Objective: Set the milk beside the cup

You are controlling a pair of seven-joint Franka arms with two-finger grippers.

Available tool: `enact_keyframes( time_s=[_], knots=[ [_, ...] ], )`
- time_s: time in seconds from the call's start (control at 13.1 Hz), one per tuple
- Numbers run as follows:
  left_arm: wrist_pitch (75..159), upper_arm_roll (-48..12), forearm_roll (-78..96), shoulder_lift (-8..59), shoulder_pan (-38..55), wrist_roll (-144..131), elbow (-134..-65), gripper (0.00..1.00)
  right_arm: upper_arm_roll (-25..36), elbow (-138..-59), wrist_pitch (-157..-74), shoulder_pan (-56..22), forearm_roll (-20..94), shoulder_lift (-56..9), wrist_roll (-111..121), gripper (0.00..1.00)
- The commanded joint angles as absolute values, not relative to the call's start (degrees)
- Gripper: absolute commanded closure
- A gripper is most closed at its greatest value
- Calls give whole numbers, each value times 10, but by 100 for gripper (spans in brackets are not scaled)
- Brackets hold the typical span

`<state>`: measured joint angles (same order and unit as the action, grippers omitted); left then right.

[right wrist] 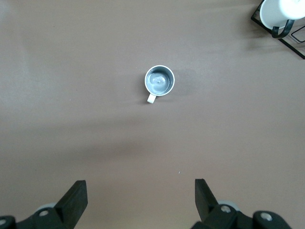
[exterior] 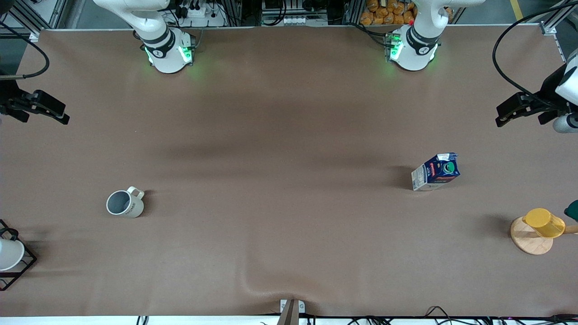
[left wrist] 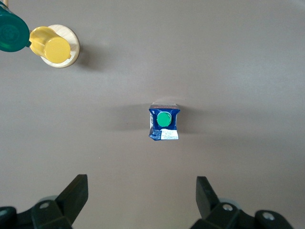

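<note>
From the front, the milk (exterior: pixel 435 171) stands upright on the brown table (exterior: pixel 289 135), toward the left arm's end, well apart from the cup (exterior: pixel 125 204) at the right arm's end. A yellow cup (exterior: pixel 544 222) on its wooden stand (exterior: pixel 531 239) sits nearer the camera than the milk. The left gripper (exterior: pixel 508 115) and right gripper (exterior: pixel 56 113) wait high over the table's ends.

In the left wrist view, the left gripper (left wrist: pixel 142 195) hangs spread wide over bare table near the milk (left wrist: pixel 164 121).

In the right wrist view, the right gripper (right wrist: pixel 141 196) is likewise spread, holding nothing, with the cup (right wrist: pixel 159 81) upright below.
</note>
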<state>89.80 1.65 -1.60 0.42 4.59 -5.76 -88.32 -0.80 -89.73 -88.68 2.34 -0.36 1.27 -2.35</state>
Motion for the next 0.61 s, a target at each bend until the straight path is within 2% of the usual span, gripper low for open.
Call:
enact_keyframes(
  time_s=[0.0,0.53],
  knots=[
    [884,19,-4,6,45,-45,-871,0,-11,-897,-883,30,-4,14,-25,0],
    [886,18,-3,36,50,-63,-874,0,-11,-897,-888,30,-4,3,-23,0]
  ],
)
